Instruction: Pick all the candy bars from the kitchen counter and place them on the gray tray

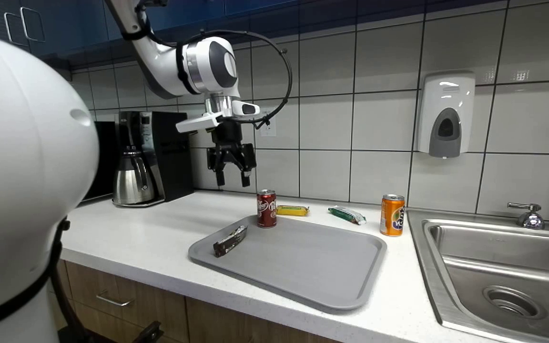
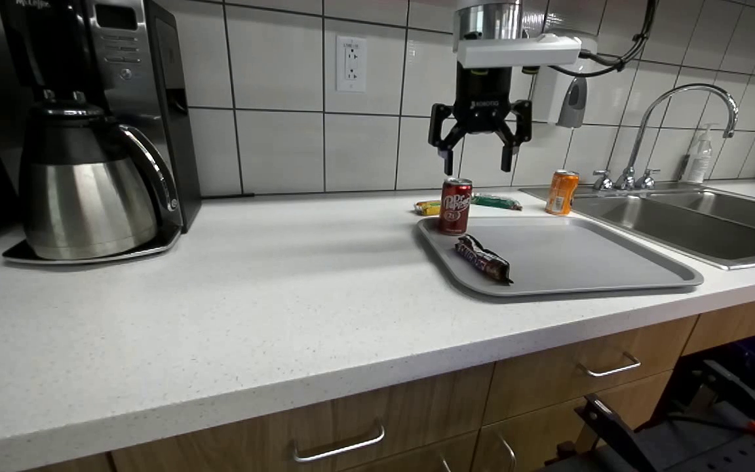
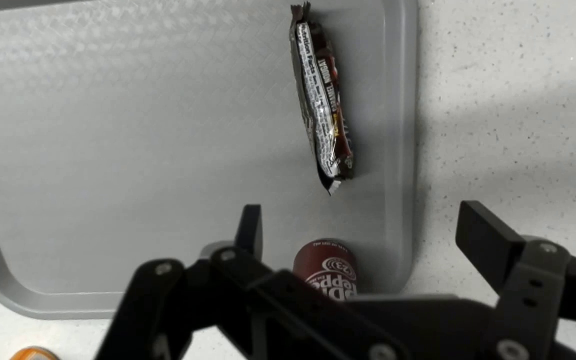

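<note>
1. Likely next target: I'm going for the slim, glossy-wrapped yellow candy bar (image 1: 293, 210). It's lying on the smooth white kitchen counter (image 2: 253, 314), lower than the black, jointed pincer (image 2: 478, 164) and off toward the tiled wall (image 1: 384, 119).
2. The upright dark-red metal can (image 1: 267, 209) is standing in between, seen from above, as I'm judging it. I'm wanting height while crossing; knocking it is the risk.
3. The yellow candy bar's long axis is running roughly along the tiled wall. The pincer's gap is lying about the same way, so I'm probably needing to turn the pincer before gripping across.
4. The slim, glossy-wrapped green candy bar (image 1: 347, 215) is lying wallward too, slanting a little, apparently farther from the pincer than the yellow candy bar.
5. The slim, shiny-wrapped dark brown candy bar (image 3: 324, 100) is resting on the large flat gray tray (image 1: 303, 267), roughly beneath the pincer. I'm counting that one done.
6. The pincer is hanging clear of everything, fully spread, holding nothing, touching nothing.
7. The wrist view isn't showing the yellow candy bar, so I'm not telling its exact sideways offset.
</note>
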Robot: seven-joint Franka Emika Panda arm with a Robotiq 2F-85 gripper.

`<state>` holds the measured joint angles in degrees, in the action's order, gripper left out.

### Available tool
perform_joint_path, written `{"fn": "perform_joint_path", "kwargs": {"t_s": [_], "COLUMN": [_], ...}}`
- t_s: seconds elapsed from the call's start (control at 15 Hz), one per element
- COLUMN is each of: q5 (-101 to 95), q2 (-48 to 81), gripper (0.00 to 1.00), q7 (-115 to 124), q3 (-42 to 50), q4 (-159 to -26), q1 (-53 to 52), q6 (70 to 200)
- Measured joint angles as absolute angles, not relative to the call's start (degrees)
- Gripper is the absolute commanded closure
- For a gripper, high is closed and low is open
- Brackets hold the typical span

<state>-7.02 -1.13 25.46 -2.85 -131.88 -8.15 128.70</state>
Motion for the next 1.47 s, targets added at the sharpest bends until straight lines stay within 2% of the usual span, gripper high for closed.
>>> {"fn": "perform_joint_path", "kwargs": {"t_s": [0.6,1.47], "q5": [-5.7,-5.7], "q2": [0.0,11.0], "gripper": [0.00,0.00], "q7": [28.7,38.6], "q3": [-2.6,0.9], "q4": [-125.7,-115.4], "q1": [-5.6,-4.8], "q6": [127.3,127.3]}}
